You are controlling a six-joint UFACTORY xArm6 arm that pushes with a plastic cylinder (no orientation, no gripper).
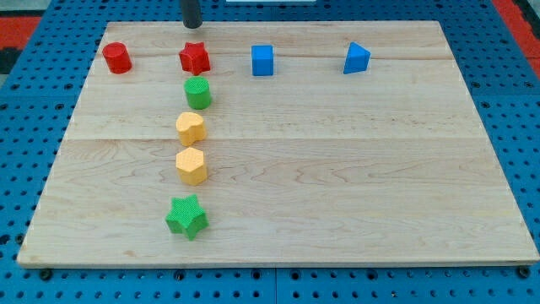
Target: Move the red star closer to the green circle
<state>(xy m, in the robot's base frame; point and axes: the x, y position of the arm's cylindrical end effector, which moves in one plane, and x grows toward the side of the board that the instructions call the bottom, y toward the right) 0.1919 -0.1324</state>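
Note:
The red star [194, 57] lies near the board's top edge, left of centre. The green circle [198, 93] sits just below it, with a small gap between them. My tip [192, 24] is at the view's top, directly above the red star and a little apart from it, near the board's top edge.
A red cylinder [117, 58] lies at the top left. A blue cube [262, 60] and a blue triangular block [356, 57] lie to the right of the star. Two yellow blocks [191, 128] [191, 165] and a green star [186, 216] line up below the green circle on the wooden board [337, 169].

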